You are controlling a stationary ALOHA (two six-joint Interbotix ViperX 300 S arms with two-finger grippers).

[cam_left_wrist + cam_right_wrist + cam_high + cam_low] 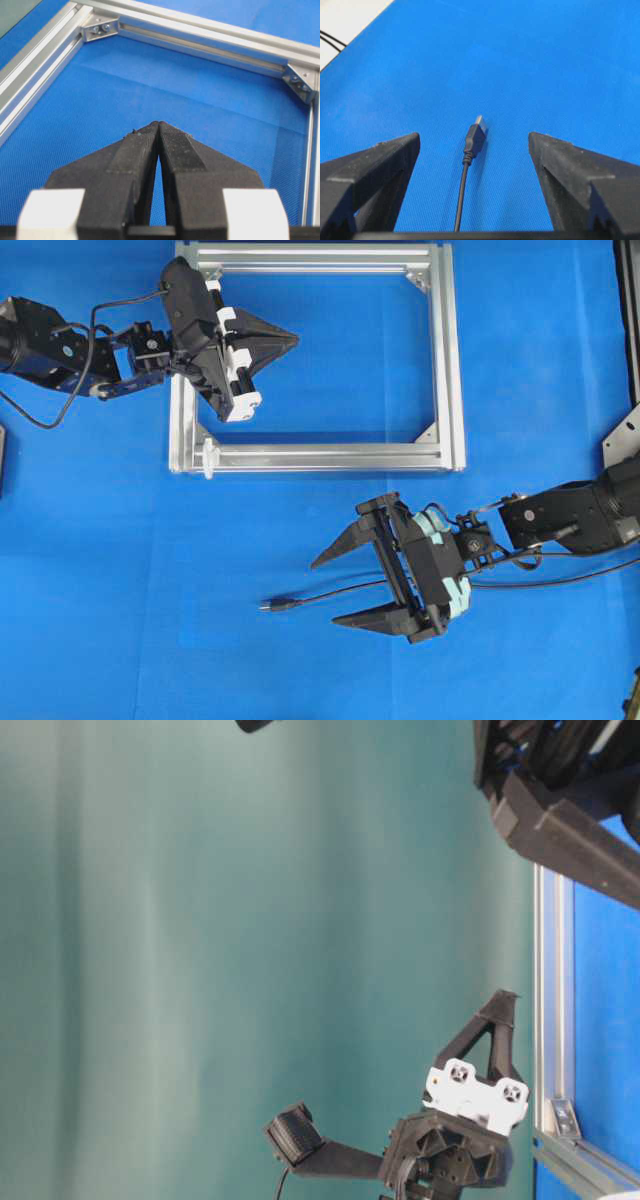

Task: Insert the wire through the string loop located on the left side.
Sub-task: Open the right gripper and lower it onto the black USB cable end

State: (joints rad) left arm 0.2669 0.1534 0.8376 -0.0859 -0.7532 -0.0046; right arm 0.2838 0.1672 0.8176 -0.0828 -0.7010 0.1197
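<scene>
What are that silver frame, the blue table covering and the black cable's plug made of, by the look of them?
The frame looks like bare brushed aluminium: silvery, slotted rails with bolted corner brackets. The blue covering seems a matte woven or textured mat; a fine grid pattern shows up close. The cable looks rubber or plastic coated, smooth and black; its plug is black moulded plastic with a silvery, probably metal, tip.

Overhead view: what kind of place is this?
Likely a lab test bench: a blue mat, a bare aluminium frame as fixture, a loose wire, and two robot arms, no household items.
</scene>
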